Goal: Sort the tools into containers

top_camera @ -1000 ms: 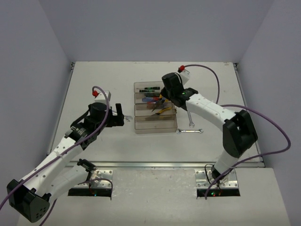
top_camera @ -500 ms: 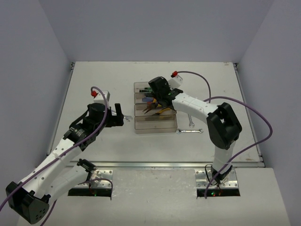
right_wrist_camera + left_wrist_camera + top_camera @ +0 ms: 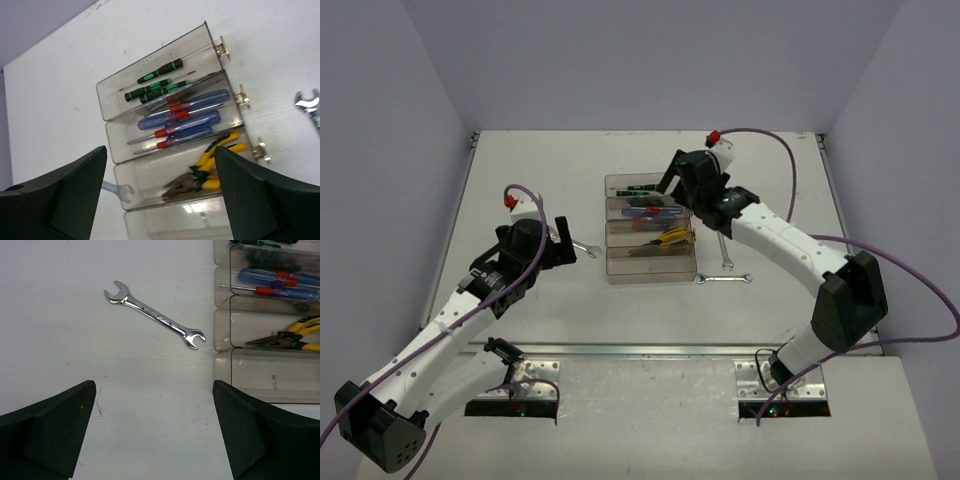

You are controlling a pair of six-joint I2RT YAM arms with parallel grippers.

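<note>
Four clear containers stand joined in a row mid-table. Black screwdrivers with green marks fill the far one, blue-and-red screwdrivers the second, and yellow-and-black pliers lie in the third. My right gripper hangs open above the pliers tray, nothing between its fingers. A silver wrench lies on the table left of the containers. My left gripper is open and empty, a little short of that wrench. Two more wrenches lie right of the trays.
The nearest tray looks bare in the left wrist view. White walls close in the table on three sides. A purple cable loops from the right arm over the table's back right.
My right gripper has gone from shut to open; the pliers it carried now lie in the third tray. It has pulled back and up. The left gripper shifted slightly left.
</note>
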